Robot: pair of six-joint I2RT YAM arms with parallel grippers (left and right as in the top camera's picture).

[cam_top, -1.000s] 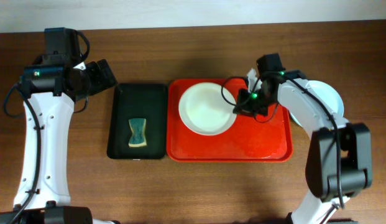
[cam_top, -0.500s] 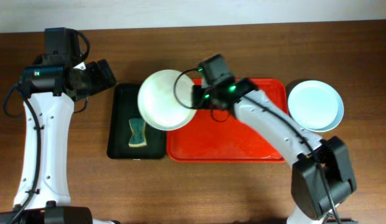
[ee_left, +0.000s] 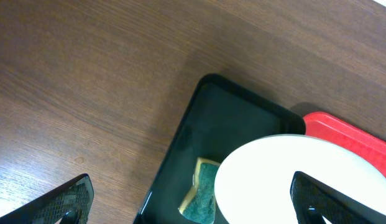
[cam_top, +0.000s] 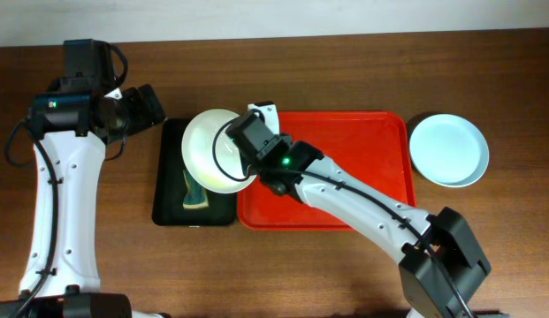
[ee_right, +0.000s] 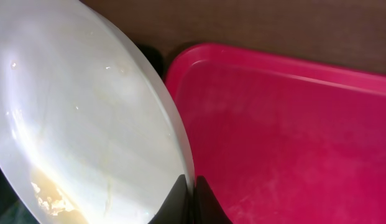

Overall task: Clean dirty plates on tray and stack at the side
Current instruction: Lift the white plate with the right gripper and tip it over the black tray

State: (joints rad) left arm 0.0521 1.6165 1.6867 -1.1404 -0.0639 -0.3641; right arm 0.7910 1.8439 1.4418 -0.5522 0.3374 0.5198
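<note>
My right gripper [cam_top: 247, 157] is shut on the rim of a white plate [cam_top: 208, 150] and holds it tilted above the black tray [cam_top: 168, 190]. The right wrist view shows the plate [ee_right: 74, 118] with yellowish smears at its lower left and my fingers [ee_right: 191, 193] pinching its edge. The red tray [cam_top: 362, 146] lies bare in the middle. A pale blue-green plate [cam_top: 448, 150] rests on the table to the right of the tray. My left gripper [ee_left: 193, 205] is open, high above the black tray's left edge, with the white plate [ee_left: 286, 180] below it.
A green and yellow sponge [cam_top: 194, 190] lies in the black tray, partly under the held plate; it also shows in the left wrist view [ee_left: 202, 190]. Bare wooden table [cam_top: 283, 265] surrounds both trays.
My right arm lifted the white plate off the red tray and carried it left, to above the black tray. The left arm has not moved.
</note>
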